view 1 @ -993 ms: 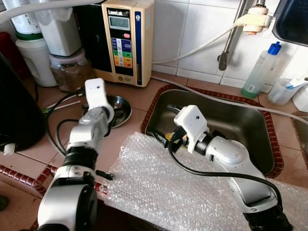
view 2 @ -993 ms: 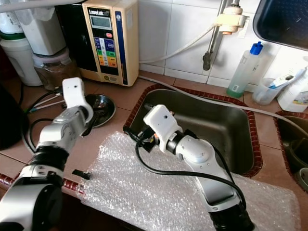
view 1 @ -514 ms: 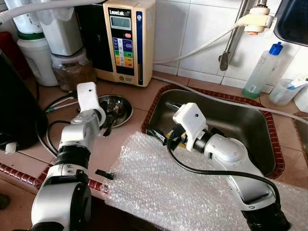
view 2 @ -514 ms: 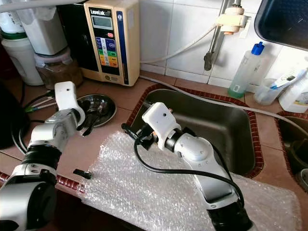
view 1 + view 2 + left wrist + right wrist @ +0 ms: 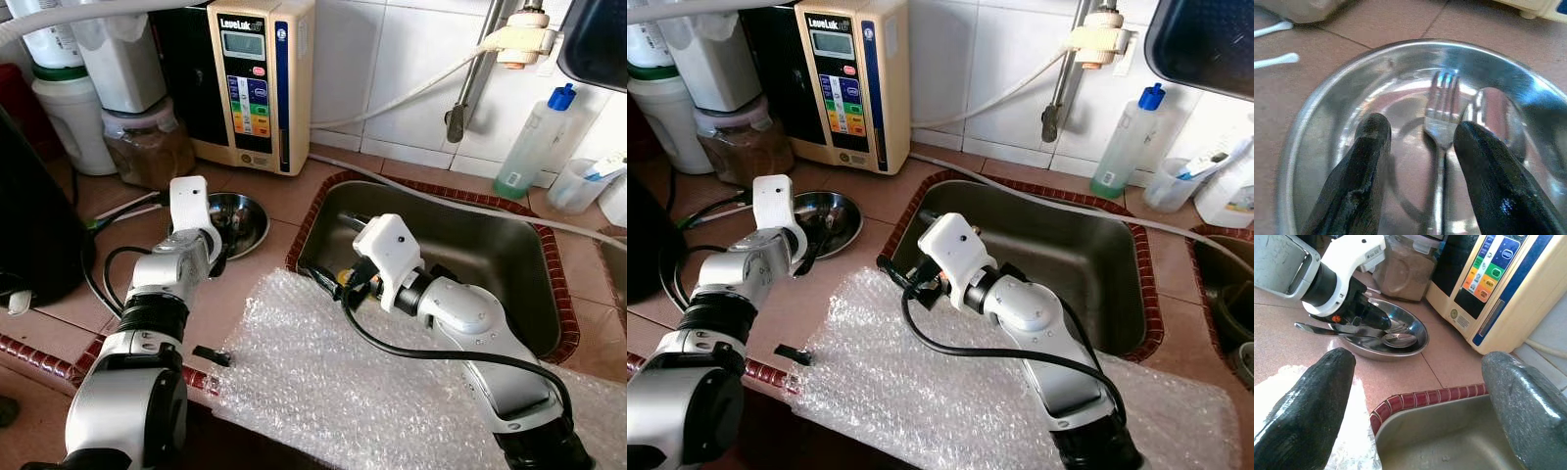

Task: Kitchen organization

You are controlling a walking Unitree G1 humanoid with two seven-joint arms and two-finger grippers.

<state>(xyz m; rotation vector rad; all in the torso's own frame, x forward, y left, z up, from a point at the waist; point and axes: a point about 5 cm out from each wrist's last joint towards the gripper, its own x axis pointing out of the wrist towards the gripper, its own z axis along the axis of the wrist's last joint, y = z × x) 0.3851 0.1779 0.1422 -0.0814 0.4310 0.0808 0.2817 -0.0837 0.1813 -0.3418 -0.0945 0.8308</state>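
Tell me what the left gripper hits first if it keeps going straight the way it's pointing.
Most likely the fork: the left gripper is open and its fingers straddle the fork's neck inside the steel dish. The fingertips look very close to the dish floor, though depth is hard to judge.

The left arm is reaching forward, its wrist angled down, and the left gripper (image 5: 1418, 161) is holding its 2 black fingers (image 5: 1359, 181) parted. The right arm is bending across toward the left, the right gripper (image 5: 1415, 406) spreading its fingers wide apart.
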